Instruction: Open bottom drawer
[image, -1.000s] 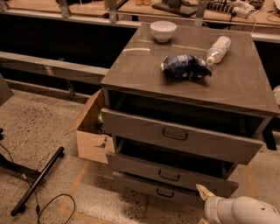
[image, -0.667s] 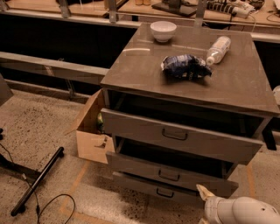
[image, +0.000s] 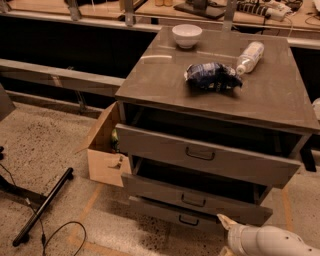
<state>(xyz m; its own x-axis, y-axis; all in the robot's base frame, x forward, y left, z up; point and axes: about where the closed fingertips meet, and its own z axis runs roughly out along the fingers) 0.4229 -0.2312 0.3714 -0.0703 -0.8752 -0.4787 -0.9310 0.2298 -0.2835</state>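
Observation:
The grey metal cabinet has three drawers, each pulled out a little way. The bottom drawer is the lowest and shallowest, with a small dark bracket handle. It juts slightly past the cabinet body, below the middle drawer and the tall top drawer. My gripper comes in from the bottom right on a white arm. Its pale tip sits just right of the bottom drawer's handle, short of the drawer's right end. Most of the gripper is out of view.
An open cardboard box stands against the cabinet's left side. On the cabinet top are a white bowl, a blue snack bag and a lying plastic bottle. A black bar and a cable lie on the floor at left.

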